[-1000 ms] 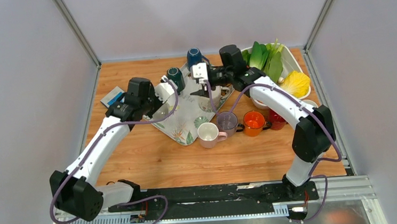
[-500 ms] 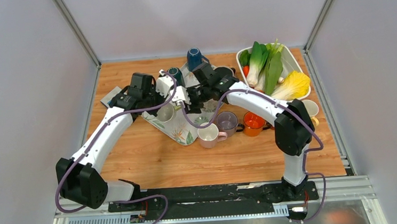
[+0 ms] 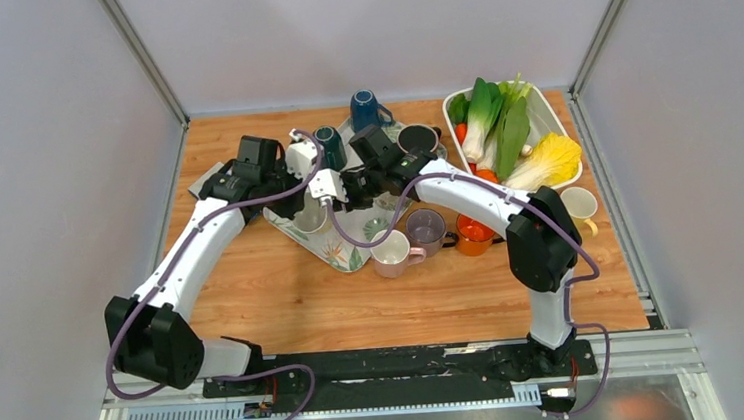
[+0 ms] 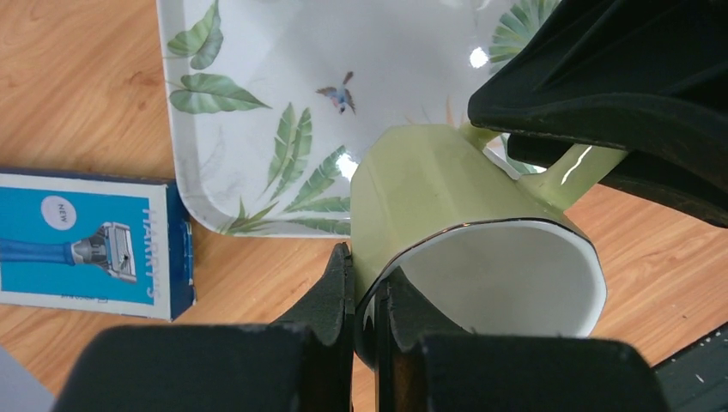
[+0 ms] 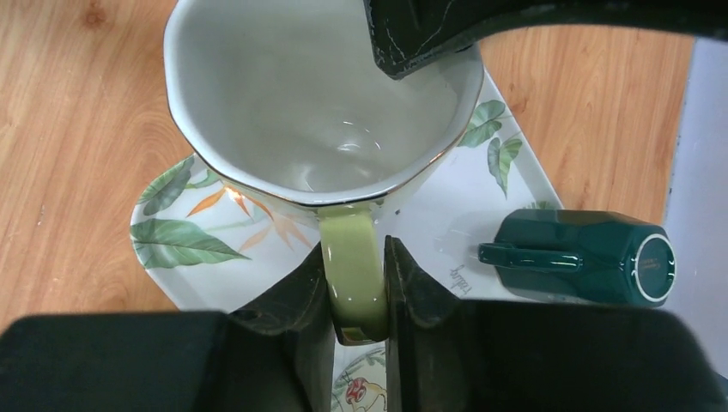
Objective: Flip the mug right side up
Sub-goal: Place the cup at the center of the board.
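I hold the pale green mug with both grippers: my left gripper is clamped on its rim, 1 finger inside and 1 outside the wall, and my right gripper is clamped on its handle. The mug hangs between my 2 wrists over the corner of the leaf-patterned tray, its open mouth turned toward both wrist cameras. A dark green mug stands upside down on the tray near it, and a blue razor box lies on the wooden table just beside the tray's edge.
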